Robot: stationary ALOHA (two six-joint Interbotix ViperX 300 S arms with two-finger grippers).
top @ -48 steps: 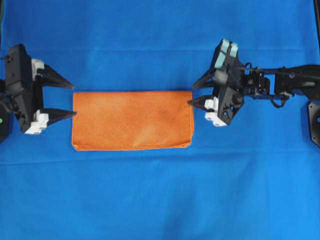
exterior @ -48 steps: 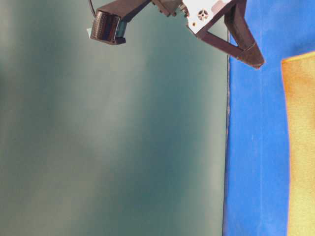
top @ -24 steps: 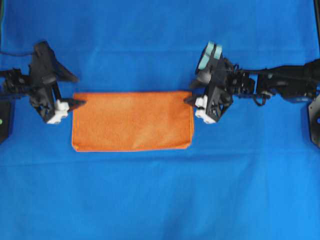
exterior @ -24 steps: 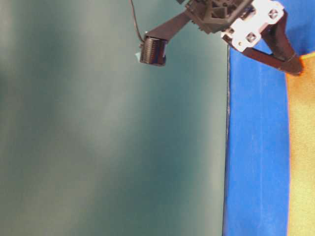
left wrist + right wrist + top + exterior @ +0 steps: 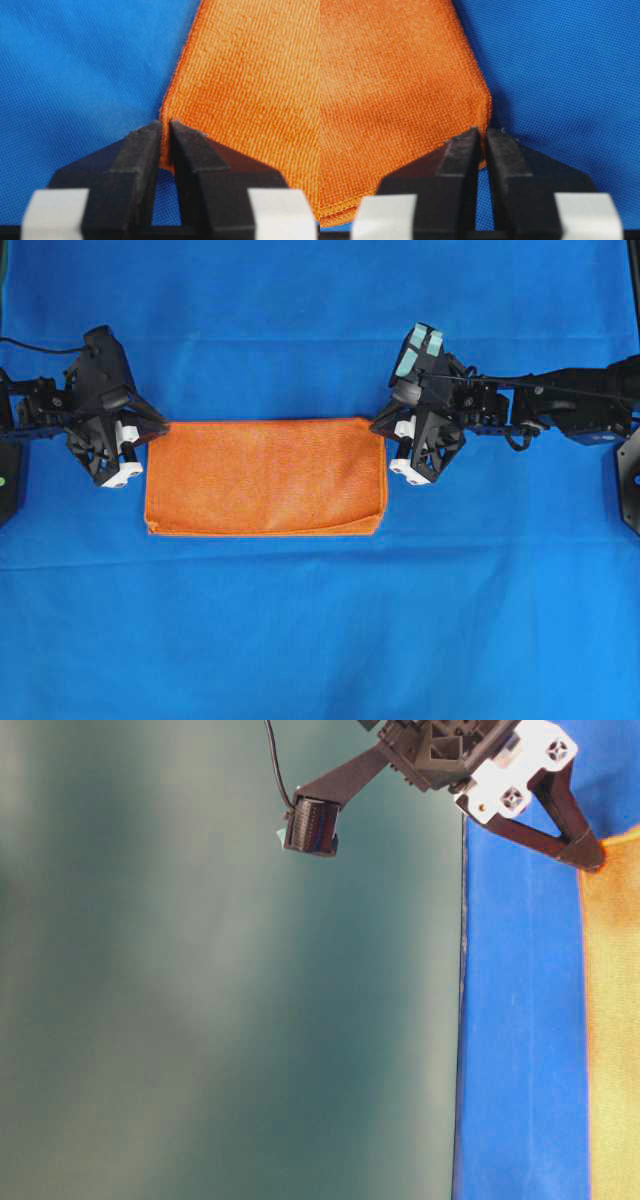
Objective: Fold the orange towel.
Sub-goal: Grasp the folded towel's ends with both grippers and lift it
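1. Showing no readable brand, label or writing in any view; the white blocks at the finger bases are blank.
2. Looking closest first, in the left wrist view: the left gripper [image 5: 165, 125] is pinching the orange towel [image 5: 245, 85] at a corner, its two dark jaws standing nearly together with a sliver of orange hem between them.
3. In the right wrist view the right gripper [image 5: 481, 131] is doing likewise, jaws pressed together on the towel's rounded corner, where the stitched hem is curling up slightly.
4. Towel surface is showing a fine nubby weave, bright orange, with a darker stitched edge running along the border.
5. In the overhead view the orange towel is lying as a flat rectangle, long side across the picture, in the middle of the large blue cloth [image 5: 320, 640]. A second hem line is showing just inside the near edge, so it is lying doubled.
6. Left gripper [image 5: 160, 428] is sitting at the far left corner, right gripper [image 5: 378, 428] at the far right corner.
7. In the table-level view a gripper's dark finger [image 5: 560, 815] is touching the towel's corner; beyond it a dark green backdrop [image 5: 220, 1020] is filling the rest.
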